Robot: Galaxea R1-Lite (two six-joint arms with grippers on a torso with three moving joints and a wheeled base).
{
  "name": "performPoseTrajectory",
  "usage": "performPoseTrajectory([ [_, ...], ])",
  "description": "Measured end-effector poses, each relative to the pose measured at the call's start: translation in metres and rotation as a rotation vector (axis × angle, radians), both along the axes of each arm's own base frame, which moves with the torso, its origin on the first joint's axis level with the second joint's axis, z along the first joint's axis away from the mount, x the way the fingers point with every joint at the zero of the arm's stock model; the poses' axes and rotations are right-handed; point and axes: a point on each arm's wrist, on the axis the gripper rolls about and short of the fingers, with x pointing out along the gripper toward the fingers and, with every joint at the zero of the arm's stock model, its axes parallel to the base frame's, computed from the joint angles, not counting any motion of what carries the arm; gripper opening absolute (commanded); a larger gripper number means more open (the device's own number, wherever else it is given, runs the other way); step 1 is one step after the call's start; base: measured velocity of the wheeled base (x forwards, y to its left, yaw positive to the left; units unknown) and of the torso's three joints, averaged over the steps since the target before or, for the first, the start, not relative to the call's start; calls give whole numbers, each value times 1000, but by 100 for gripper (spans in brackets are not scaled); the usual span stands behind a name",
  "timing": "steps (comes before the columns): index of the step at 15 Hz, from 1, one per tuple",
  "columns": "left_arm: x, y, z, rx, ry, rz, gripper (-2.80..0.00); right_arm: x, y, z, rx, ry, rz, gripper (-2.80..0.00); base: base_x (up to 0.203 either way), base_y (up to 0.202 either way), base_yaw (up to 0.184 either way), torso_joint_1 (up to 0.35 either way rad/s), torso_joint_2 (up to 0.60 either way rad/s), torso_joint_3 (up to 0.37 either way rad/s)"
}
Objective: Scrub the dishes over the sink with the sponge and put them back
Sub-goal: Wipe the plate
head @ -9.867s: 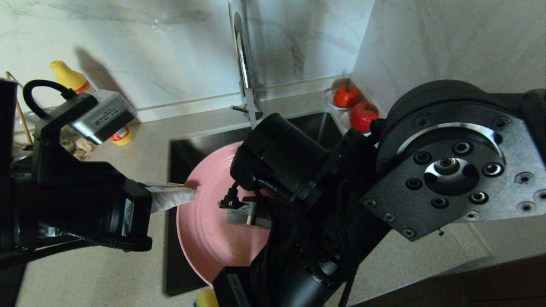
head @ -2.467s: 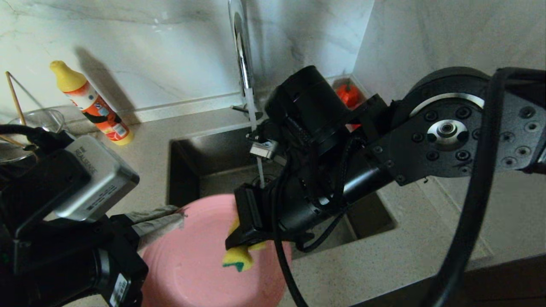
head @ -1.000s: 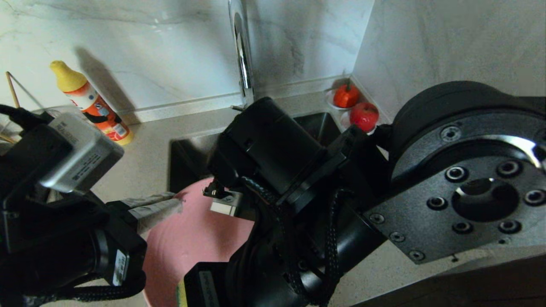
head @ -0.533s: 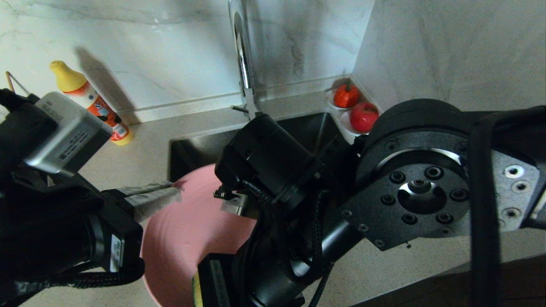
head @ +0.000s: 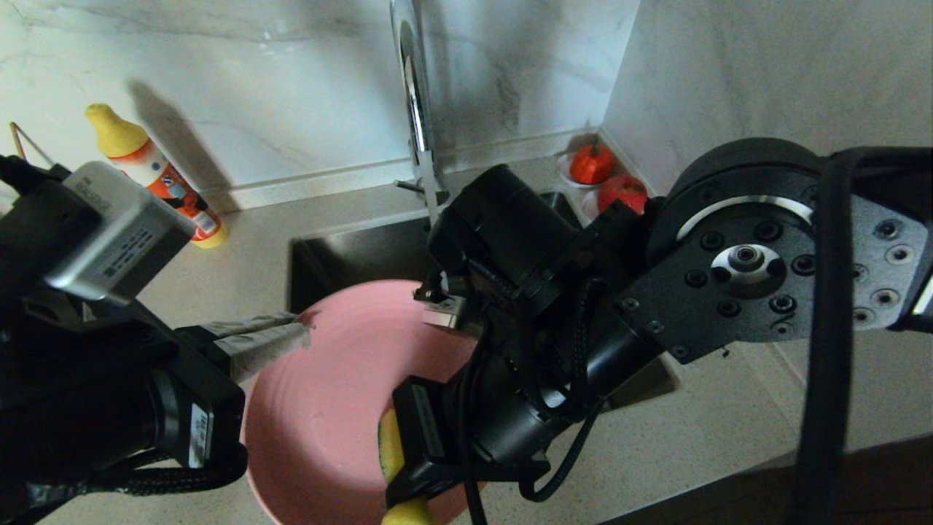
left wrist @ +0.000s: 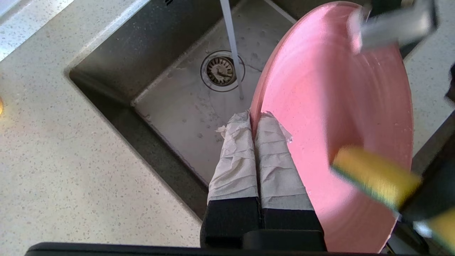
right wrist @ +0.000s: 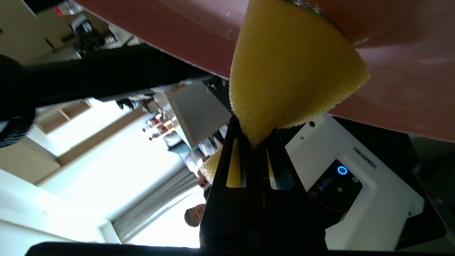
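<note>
The pink plate is held tilted over the sink. My left gripper is shut on its left rim, and its taped fingers pinch the edge. My right gripper is shut on the yellow sponge, which presses against the plate's near right part. In the right wrist view the sponge fans out from the gripper against the plate. In the left wrist view the sponge lies blurred on the plate, with the green layer at its edge.
A thin stream of water runs from the chrome tap to beside the drain. An orange bottle with a yellow cap stands at the back left. Red fruit on saucers sits in the back right corner. Speckled counter surrounds the sink.
My right gripper has carried the sponge rightward across the near part of the plate, and its arm has swung right. The left gripper and the plate have stayed put.
</note>
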Motion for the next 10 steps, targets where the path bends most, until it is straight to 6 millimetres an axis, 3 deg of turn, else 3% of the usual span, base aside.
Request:
performPoseTrajectory([
  [10,-1,1,-3,6,5,0,-280,10,-28,15,15,-16,-65,-280,0,0,0,0,0,0],
])
